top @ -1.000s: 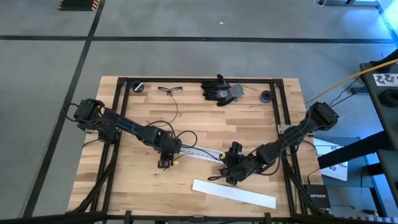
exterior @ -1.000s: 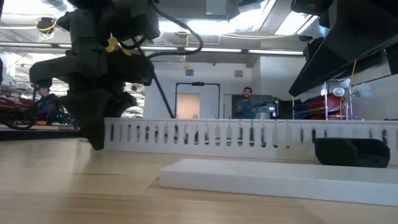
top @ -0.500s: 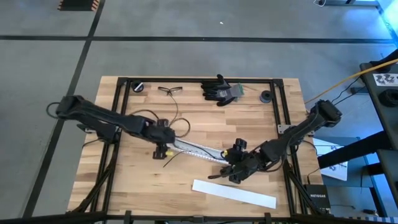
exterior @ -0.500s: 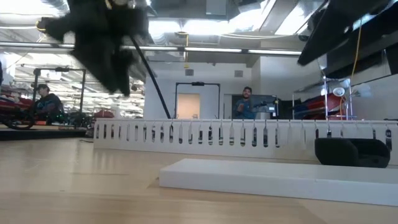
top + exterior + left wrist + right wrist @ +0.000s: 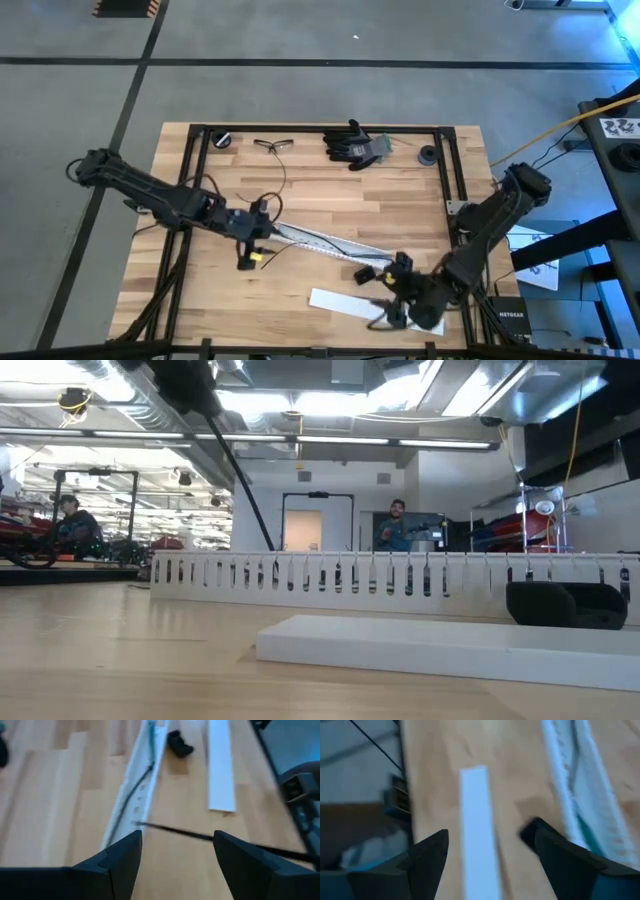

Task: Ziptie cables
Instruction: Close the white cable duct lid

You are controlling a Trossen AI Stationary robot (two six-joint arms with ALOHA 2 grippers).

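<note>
On the counter (image 5: 320, 190), a slotted cable tray (image 5: 325, 243) lies mid-table with cables (image 5: 131, 795) inside, a flat cover strip (image 5: 345, 304) before it, gloves (image 5: 355, 144) and glasses (image 5: 272, 145) behind.

High view looks straight down on the table (image 5: 300, 170); low view skims level; both share the duct (image 5: 320, 243)

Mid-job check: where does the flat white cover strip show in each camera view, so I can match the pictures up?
High view: flat white cover strip lies at the table's near edge, partly under the right gripper.
Low view: the strip runs across the foreground, right of centre.
Left wrist view: the strip is far off.
Right wrist view: the strip is between the fingers.
Shared landmark: the slotted white duct, alongside the strip in every view.
</note>
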